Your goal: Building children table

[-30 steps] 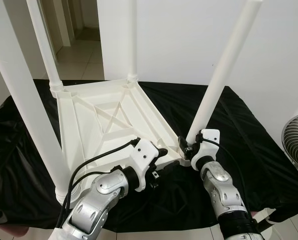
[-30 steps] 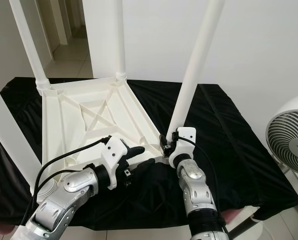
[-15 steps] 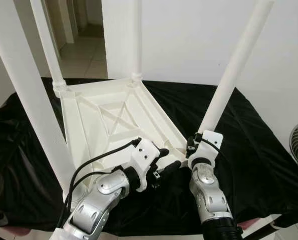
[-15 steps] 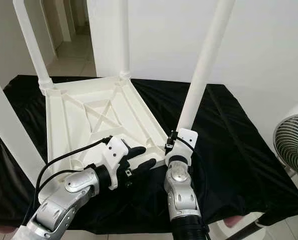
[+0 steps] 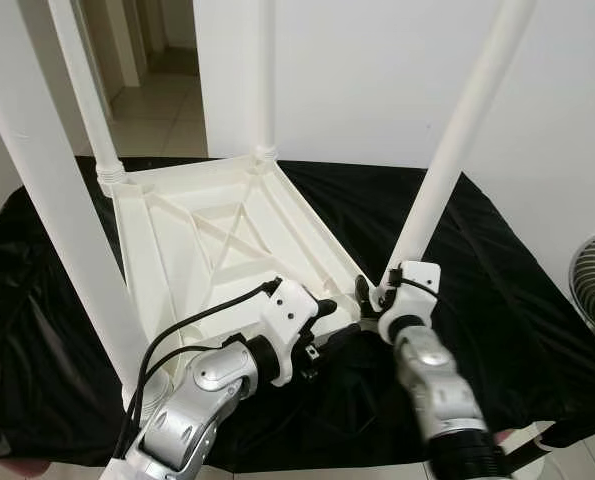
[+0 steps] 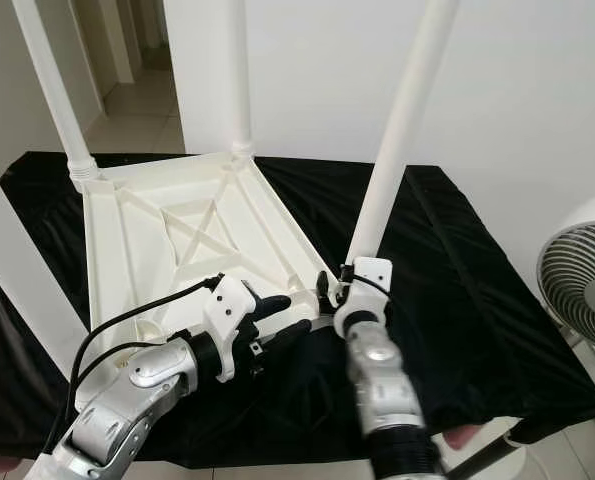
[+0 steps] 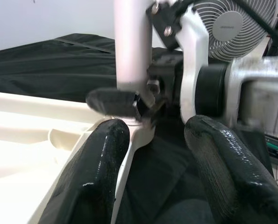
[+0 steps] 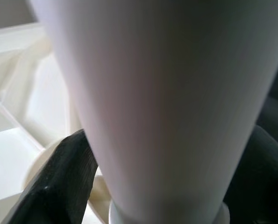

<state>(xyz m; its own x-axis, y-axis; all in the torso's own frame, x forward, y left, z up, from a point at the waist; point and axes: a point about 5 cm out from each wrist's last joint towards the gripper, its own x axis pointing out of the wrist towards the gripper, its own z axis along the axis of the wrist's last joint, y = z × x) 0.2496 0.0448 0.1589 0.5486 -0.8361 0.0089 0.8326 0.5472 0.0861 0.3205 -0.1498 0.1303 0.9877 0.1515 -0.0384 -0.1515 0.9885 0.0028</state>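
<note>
Right end effector (image 5: 369, 296) open around table leg (image 5: 447, 160) base, left end effector (image 5: 329, 322) open, legs' tops cropped

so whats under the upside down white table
A black cloth lies under the upturned table, spreading past it on every side. What the cloth itself covers is hidden; only a pinkish edge peeks out at the near corner.

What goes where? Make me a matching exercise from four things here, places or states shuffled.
1. right gripper
2. left gripper
3. fan
4. black cloth

A. spread under the upturned tabletop
B. beyond the cloth's right edge
C. fingers open around the base of a table leg
D. fingers open at the tabletop's near corner

Pairs: 1-C, 2-D, 3-B, 4-A
</note>
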